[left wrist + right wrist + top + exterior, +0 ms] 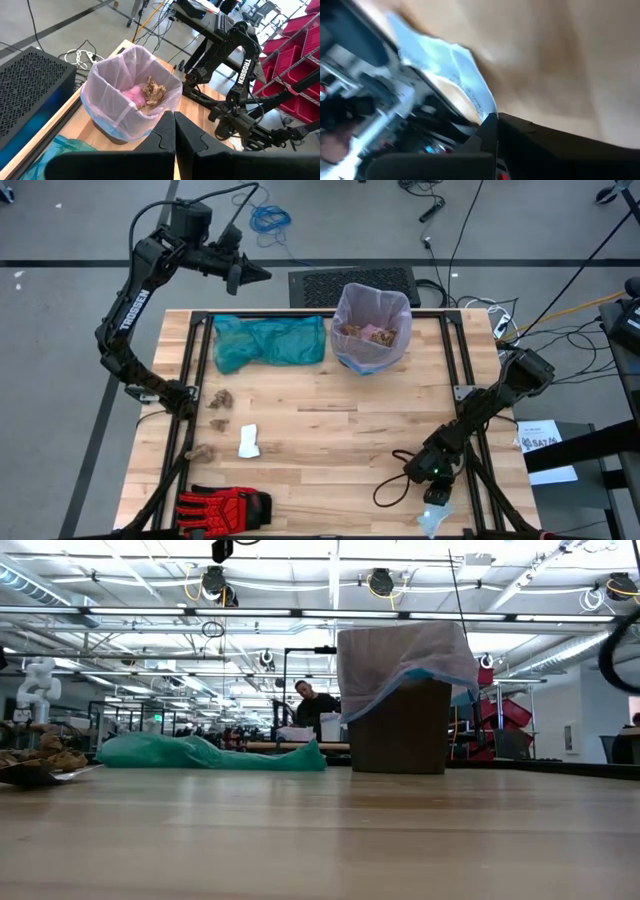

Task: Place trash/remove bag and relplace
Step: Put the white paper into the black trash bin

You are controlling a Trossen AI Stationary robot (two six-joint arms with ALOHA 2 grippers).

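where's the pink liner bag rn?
The bag lines the trash bin at the table's far edge, right of centre in the high view, just right of the teal bag.

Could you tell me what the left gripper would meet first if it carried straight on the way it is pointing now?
Probably the bag lining the bin: in the left wrist view it lies ahead of the left gripper, whose jaws look shut. From above, the gripper points that way, though depth is unclear.
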